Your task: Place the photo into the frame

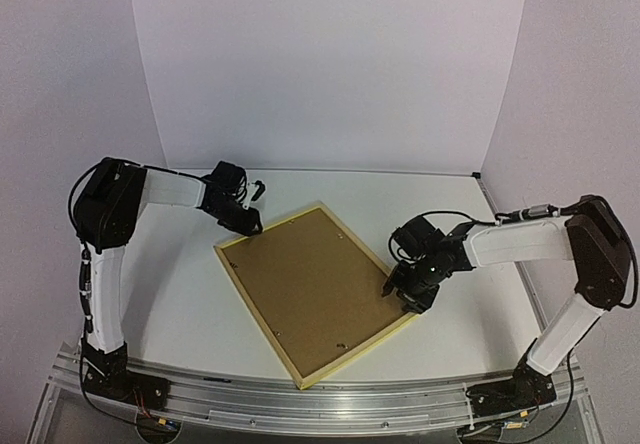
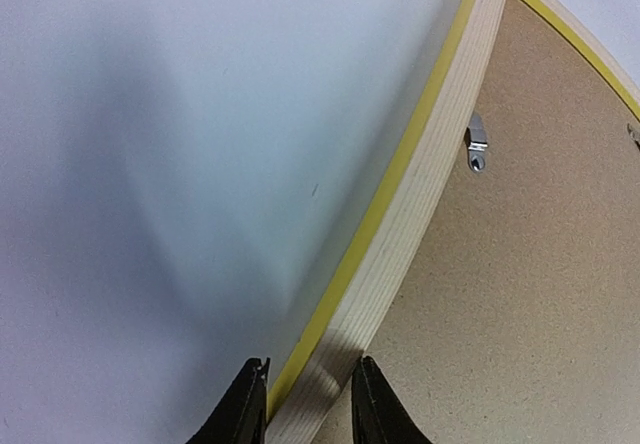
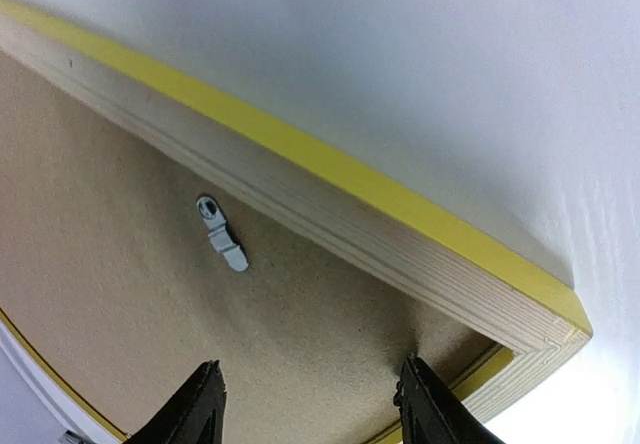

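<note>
- Left gripper (image 2: 312, 362): jaws narrow, clamped across the far-left rail of the large rectangular pale-wood frame with a thin yellow border (image 2: 410, 219).
- Right gripper (image 3: 311, 364): jaws moderately apart, holding nothing, above the frame's right corner.
- White table (image 1: 180, 294): the frame lies on it back-up, set diagonally between the arms.
- Plain brown backing board (image 1: 310, 289) fills the frame.
- Small grey metal clip (image 3: 222, 234) lies on the board just inside the rail.

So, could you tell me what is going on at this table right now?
Two robot arms are working on the frame, which lies back-up on the table with its brown backing board in place. The left gripper appears to pinch the rail near its left corner. The right gripper hangs open over the board by the right corner. No photo is in sight.
</note>
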You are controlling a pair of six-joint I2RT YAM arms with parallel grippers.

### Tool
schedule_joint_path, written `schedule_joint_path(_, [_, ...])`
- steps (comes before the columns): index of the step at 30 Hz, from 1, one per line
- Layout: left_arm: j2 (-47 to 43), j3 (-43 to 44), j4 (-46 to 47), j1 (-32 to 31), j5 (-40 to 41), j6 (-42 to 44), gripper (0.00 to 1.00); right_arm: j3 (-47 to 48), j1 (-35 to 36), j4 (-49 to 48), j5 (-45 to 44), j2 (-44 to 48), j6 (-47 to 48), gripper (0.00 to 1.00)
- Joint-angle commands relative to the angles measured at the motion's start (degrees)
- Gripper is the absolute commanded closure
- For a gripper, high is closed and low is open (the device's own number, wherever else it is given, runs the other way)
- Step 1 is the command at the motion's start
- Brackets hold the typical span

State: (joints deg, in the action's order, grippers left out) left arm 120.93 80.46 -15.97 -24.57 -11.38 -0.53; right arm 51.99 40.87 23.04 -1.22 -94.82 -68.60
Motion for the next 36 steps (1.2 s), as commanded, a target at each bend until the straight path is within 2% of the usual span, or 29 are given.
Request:
schedule_joint_path(1, [-6.99, -12.80, -2.76, -1.34, -1.07, -10.85, 0.80, 3.25, -4.52, -0.46, -2.54, -3.88, 7.82, 0.43])
schedule_joint_path(9, [-19.91, -30.31, 0.28, -2.18, 0.41, -23.95, 0.85, 9.49, -11.22, -0.62, -1.42, -11.45, 19.74, 0.44])
schedule_joint_path(18, [-31.69, -40.64, 0.17, -6.23, 3.63, -34.34, 0.88, 19.67, -13.79, -1.11, 2.17, -21.00, 35.97, 0.46])
schedule_joint_path(24, [-32.56, -40.53, -0.27, -6.54, 6.72, -34.75, 0.88, 22.15, -13.44, 0.90, -1.95, -13.06, 37.48, 0.44])
schedule_joint_path(27, [-31.79, -40.43, 1.01, -6.54, 6.57, -33.46, 0.88, 23.48, -11.67, 3.55, -7.24, -9.61, 38.66, 0.42])
schedule_joint_path(29, [-31.19, -40.35, 1.73, -6.54, 6.46, -32.32, 0.90, 24.79, -9.26, 3.99, -6.99, -8.93, 39.86, 0.42])
schedule_joint_path(32, [-29.45, -39.86, 3.74, -6.52, 5.94, -30.03, 0.93, 28.93, -4.13, 4.17, -1.12, -11.77, 42.54, 0.46])
schedule_joint_path(34, [-27.42, -38.58, 4.89, -6.51, 4.88, -27.72, 0.98, 33.28, -0.89, 4.12, 8.37, -16.22, 44.26, 0.53])
schedule_joint_path(36, [-25.40, -36.99, 6.09, -6.53, 3.89, -25.34, 1.00, 38.22, 2.53, 4.18, 17.69, -22.10, 46.18, 0.57])
